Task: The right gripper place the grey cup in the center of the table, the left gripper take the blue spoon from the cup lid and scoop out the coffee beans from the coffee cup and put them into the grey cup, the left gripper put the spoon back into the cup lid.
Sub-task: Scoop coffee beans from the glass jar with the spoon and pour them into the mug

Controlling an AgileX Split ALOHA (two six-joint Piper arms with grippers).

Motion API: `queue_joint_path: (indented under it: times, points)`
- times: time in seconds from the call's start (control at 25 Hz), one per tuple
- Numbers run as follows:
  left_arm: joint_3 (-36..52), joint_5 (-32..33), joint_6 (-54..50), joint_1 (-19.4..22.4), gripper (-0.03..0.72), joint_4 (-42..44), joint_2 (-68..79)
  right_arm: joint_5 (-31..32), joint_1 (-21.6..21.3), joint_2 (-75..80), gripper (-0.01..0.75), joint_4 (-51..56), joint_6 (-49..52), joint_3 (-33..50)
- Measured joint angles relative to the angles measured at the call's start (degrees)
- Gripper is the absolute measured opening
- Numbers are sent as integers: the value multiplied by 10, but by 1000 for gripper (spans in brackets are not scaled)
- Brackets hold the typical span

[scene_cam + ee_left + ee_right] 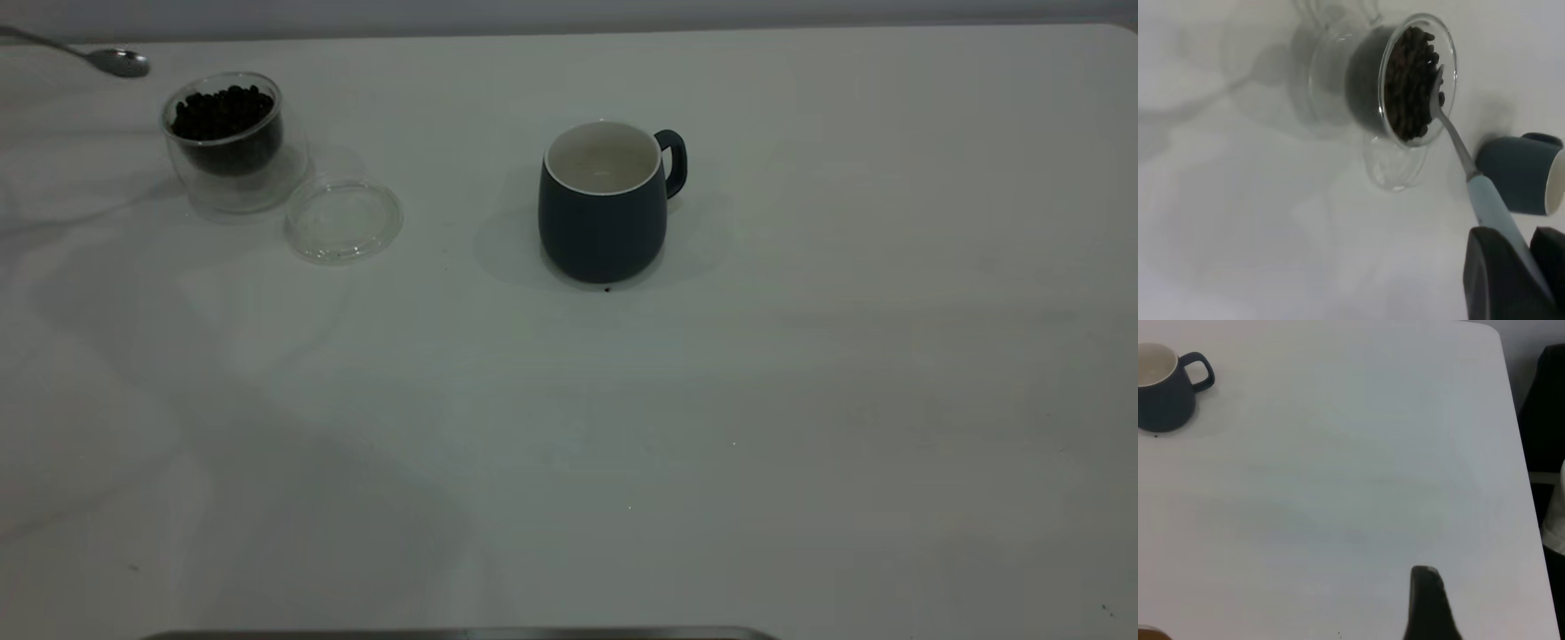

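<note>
My left gripper (1521, 257) is shut on the pale-blue handle of the blue spoon (1488, 203). It is outside the exterior view, where only the spoon's metal bowl (120, 62) shows, in the air just left of and beyond the coffee cup (227, 147). The clear coffee cup holds a heap of coffee beans (222, 111); in the left wrist view the spoon's bowl only overlaps the beans (1405, 87) near the rim. The cup lid (342, 220) lies bare beside the coffee cup. The grey cup (605, 209) stands upright mid-table, inside white. My right gripper (1428, 603) hovers far right of it.
The white table (711, 427) has a tiny dark speck (607, 289) at the grey cup's foot. In the right wrist view the grey cup (1165, 387) sits far off and the table's right edge (1521, 453) borders dark objects.
</note>
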Motion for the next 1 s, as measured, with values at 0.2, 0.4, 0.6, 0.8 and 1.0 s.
queue_joint_path:
  times: [0.2,0.4,0.6,0.8,1.0]
  points:
    - [-2,0,54,-3,134,-35,50,0,0,0,459,0,0,0]
    - [-2,0,130,-6,134,-72,62,0,0,0,459,0,0,0]
    - [-3,0,193,-26,134,-79,72,0,0,0,459,0,0,0]
    - [-3,0,249,-42,134,-81,82,0,0,0,459,0,0,0]
    - [-3,0,261,-41,134,-83,82,0,0,0,459,0,0,0]
